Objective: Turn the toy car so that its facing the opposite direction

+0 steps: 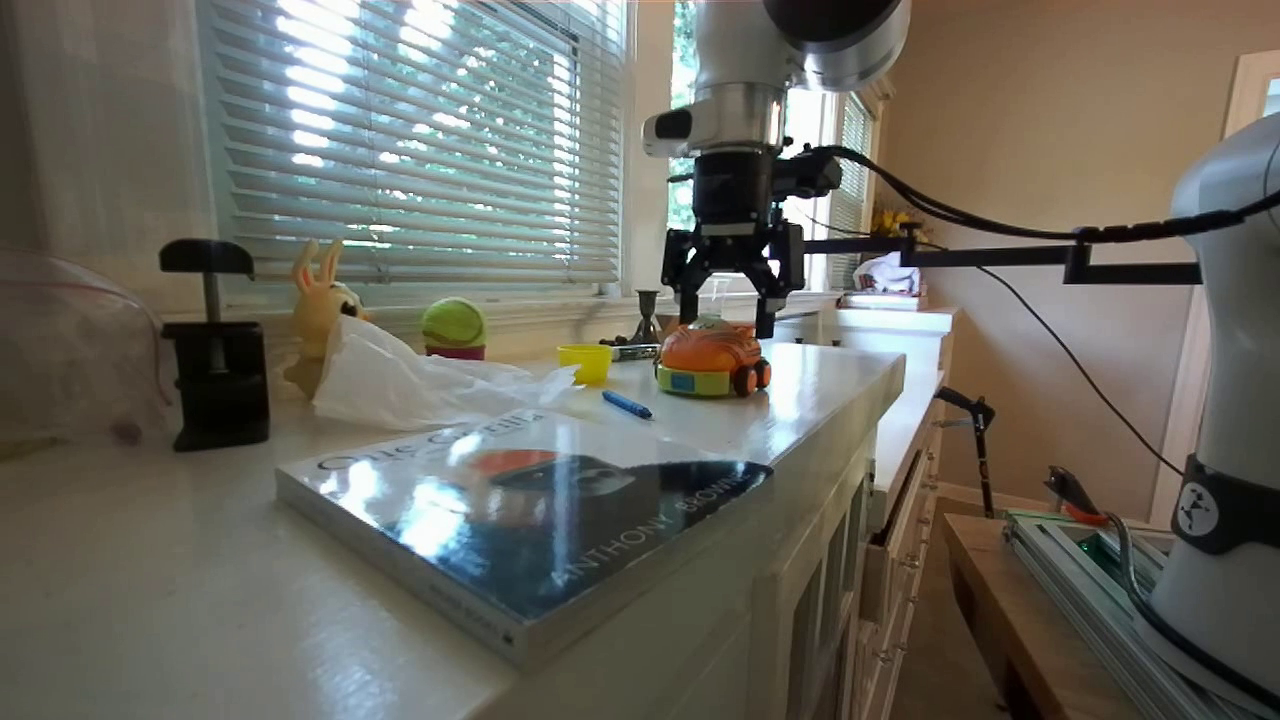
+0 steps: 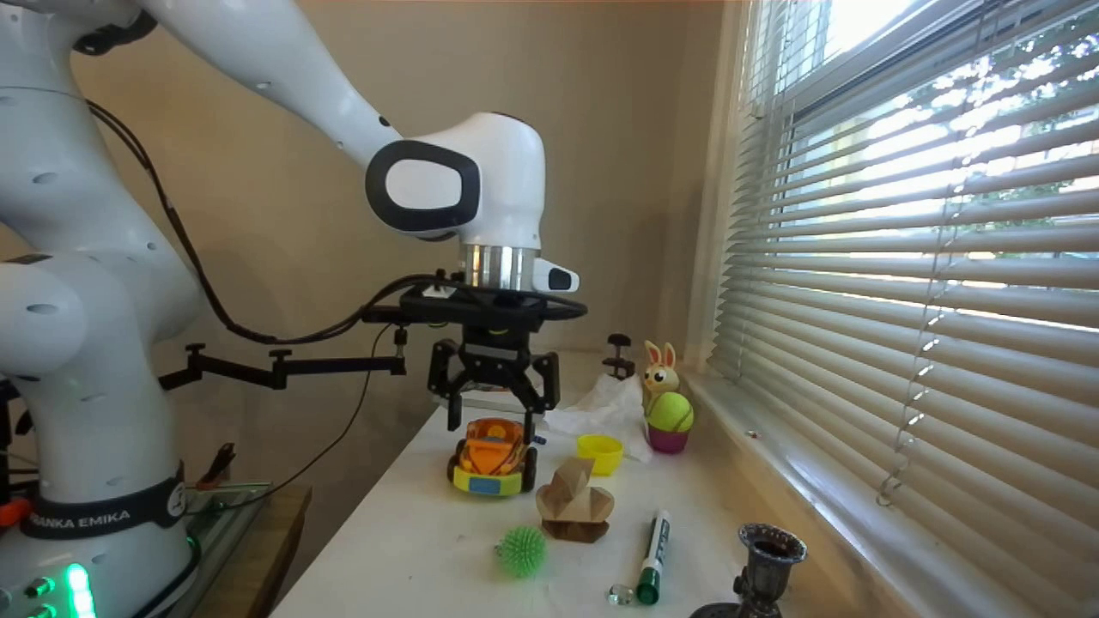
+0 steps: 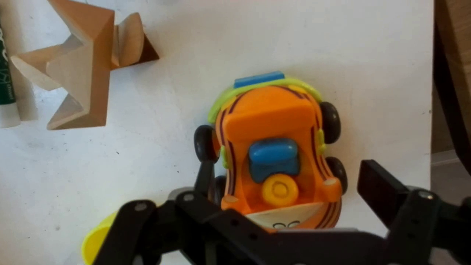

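Marker [image 3: 5, 82], cut by the left margin of the wrist view, lies on a white counter [image 3: 154, 154] near a faceted wooden figure [image 3: 97, 73]. Below, a yellow cup [image 3: 94, 241] shows partly behind the black gripper [image 2: 491, 427]. Next to the right, one finger [image 3: 205, 176] stands just beside the flank of the orange toy car [image 3: 272, 114]; whether it touches cannot be told. The car rests upright on the counter, partly between the fingers, its lime-edged end projecting beyond them. The opposite finger [image 3: 379, 187] stands apart from the car, a strip of counter showing between the two in the wrist view. The counter's edge lies farther right. The jaws are thus spread wider than the car, and the gripper holds nothing. In both exterior views the gripper points straight down over the car, fingertips at about the height of its top. In an exterior view, rightward of the white arm [image 2: 275, 69] and the car, follow a spiky green ball [image 2: 522, 551], the wooden figure and yellow cup, the marker, a yellow-green ball [image 2: 670, 414] atop a purple cup [image 2: 668, 442] before a rabbit figure [image 2: 660, 378], a dark candlestick [image 2: 767, 562] and slatted window blinds [image 2: 859, 283].
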